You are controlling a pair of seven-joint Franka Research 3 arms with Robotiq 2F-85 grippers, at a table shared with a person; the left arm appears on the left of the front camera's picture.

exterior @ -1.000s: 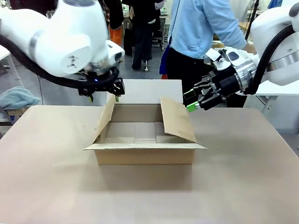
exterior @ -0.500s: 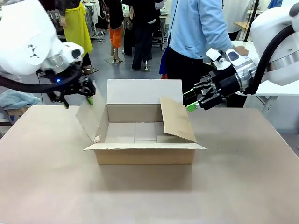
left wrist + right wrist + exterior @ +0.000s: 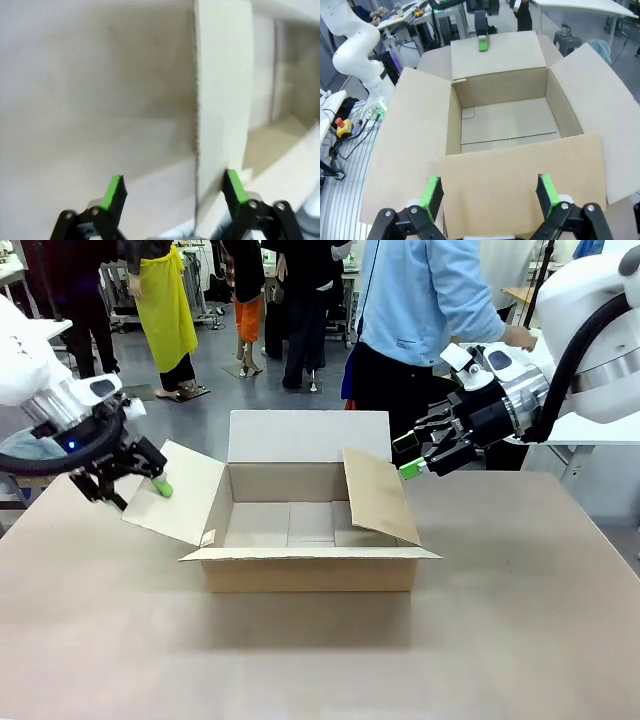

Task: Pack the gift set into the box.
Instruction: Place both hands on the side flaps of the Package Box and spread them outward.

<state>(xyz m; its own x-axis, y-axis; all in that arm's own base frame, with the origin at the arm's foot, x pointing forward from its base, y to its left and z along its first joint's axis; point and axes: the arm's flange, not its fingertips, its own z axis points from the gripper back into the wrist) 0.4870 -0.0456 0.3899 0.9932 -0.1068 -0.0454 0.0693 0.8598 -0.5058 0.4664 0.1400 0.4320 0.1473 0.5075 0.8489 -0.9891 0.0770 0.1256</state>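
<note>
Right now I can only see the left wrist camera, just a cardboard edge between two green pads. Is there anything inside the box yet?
Observer: No. The front view shows the box with only its bare cardboard bottom.
Operator: Are all the flaps open?
Observer: Not quite. The right flap leans inward over the opening, while the left flap is folded outward.
Operator: Where's the other arm?
Observer: The right end effector hangs open close by that right flap's top edge.
</note>
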